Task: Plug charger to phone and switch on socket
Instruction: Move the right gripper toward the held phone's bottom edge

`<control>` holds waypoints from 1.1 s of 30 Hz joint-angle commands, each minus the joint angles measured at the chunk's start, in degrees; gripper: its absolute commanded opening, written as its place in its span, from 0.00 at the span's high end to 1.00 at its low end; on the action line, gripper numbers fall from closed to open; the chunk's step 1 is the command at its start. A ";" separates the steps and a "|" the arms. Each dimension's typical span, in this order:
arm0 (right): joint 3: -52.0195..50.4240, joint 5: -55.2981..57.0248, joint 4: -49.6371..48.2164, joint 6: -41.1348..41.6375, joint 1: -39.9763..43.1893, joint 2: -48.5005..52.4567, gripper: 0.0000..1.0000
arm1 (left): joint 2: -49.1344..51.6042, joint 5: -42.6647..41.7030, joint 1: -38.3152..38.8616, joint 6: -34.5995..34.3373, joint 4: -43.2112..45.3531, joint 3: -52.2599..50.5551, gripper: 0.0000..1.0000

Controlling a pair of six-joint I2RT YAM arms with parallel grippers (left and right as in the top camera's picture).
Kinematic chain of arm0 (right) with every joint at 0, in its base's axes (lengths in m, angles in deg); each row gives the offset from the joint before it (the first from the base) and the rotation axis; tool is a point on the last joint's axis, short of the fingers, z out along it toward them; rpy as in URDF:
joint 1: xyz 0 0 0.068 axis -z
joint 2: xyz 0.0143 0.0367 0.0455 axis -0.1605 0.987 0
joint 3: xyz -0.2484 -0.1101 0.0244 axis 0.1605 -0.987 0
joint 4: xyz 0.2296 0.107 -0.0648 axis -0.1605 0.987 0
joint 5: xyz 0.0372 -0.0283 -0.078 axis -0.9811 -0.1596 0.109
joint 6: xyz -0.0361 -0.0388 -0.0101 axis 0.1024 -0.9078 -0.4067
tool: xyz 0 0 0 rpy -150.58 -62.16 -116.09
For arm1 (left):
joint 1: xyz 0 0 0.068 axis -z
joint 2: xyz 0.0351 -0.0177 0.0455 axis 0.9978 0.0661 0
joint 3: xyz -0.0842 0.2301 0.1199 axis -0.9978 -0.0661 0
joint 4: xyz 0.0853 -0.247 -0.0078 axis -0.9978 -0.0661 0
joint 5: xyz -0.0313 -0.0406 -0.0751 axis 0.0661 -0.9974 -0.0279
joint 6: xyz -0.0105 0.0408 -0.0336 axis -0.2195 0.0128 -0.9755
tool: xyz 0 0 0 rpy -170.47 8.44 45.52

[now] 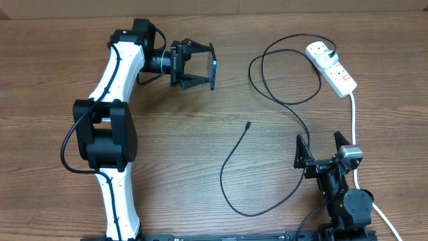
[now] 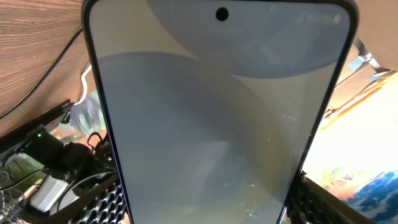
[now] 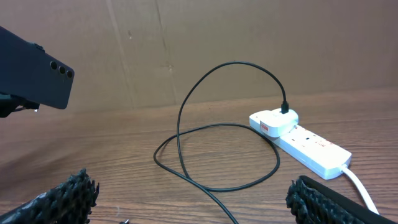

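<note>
My left gripper [image 1: 200, 65] is shut on the phone [image 1: 214, 73], held upright on its edge above the table at the back left. In the left wrist view the phone's pale grey-blue screen [image 2: 217, 112] fills the frame between the fingers. In the right wrist view its dark back [image 3: 34, 74] shows at the left. The black charger cable [image 1: 267, 100] loops across the table; its plug sits in the white socket [image 1: 332, 67] at the back right, and its small connector [image 1: 248, 124] lies loose at mid-table. My right gripper [image 1: 319, 148] is open and empty at the front right.
The socket's thick white cord [image 1: 354, 120] runs down the right side past my right arm. In the right wrist view the socket [image 3: 298, 140] lies ahead to the right with the cable loop [image 3: 217, 155] in front. A cardboard wall [image 3: 217, 43] stands behind the table.
</note>
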 commanded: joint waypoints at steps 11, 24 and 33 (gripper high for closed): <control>-0.59 -31.78 -9.38 45.86 0.24 -0.63 0.00 | 0.20 -3.89 -0.22 -0.04 -0.02 1.66 0.28; 36.76 -32.02 16.20 19.28 0.26 19.78 0.00 | 0.20 -3.80 -0.11 0.09 -0.02 1.66 0.29; 67.04 -49.22 37.13 15.69 0.13 58.29 0.00 | 0.20 -3.74 -0.11 0.09 -0.02 1.66 0.29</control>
